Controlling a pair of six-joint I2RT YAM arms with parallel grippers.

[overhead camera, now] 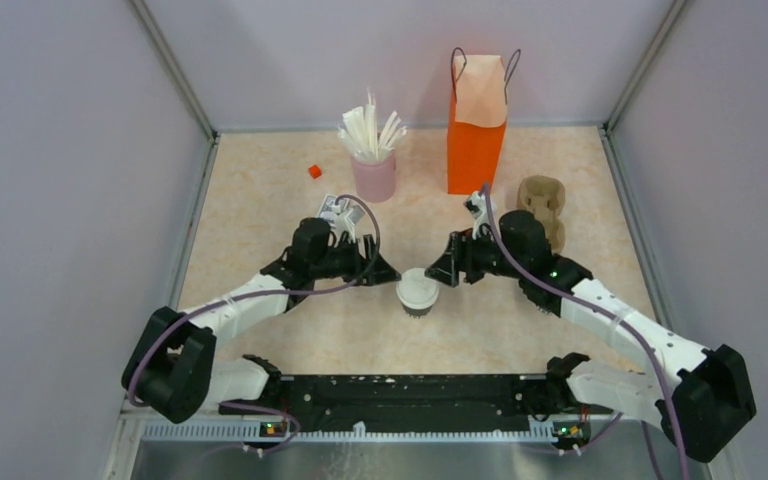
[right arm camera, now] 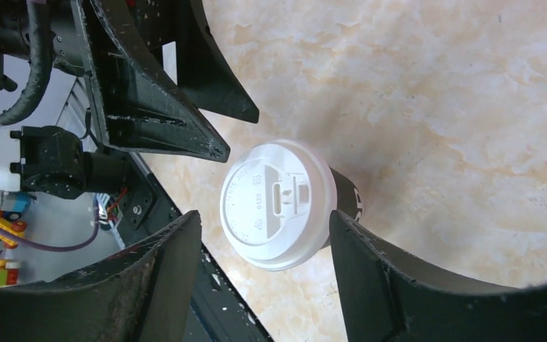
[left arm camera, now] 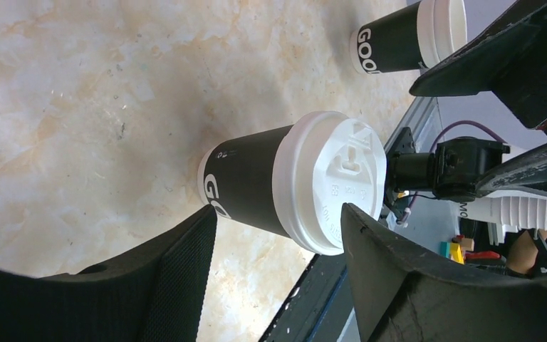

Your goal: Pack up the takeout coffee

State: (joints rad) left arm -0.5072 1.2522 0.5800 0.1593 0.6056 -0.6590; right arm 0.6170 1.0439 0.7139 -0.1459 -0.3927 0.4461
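The takeout coffee [overhead camera: 417,292], a short dark cup with a white lid, stands upright on the table between both grippers. My left gripper [overhead camera: 385,272] is open just left of it. In the left wrist view the cup [left arm camera: 256,182] sits just past the tips of the left gripper [left arm camera: 278,214], and one finger overlaps the lid's edge. My right gripper [overhead camera: 442,270] is open just right of the cup. In the right wrist view the lid [right arm camera: 278,203] lies between the tips of the right gripper [right arm camera: 265,217], ungripped. The orange bag [overhead camera: 476,130] stands open at the back.
A pink cup of white sticks [overhead camera: 373,170] stands left of the bag, and a small red cube [overhead camera: 314,171] lies further left. A brown cup carrier [overhead camera: 543,205] lies right of the bag. The left wrist view shows a second lidded dark cup [left arm camera: 399,39] beyond.
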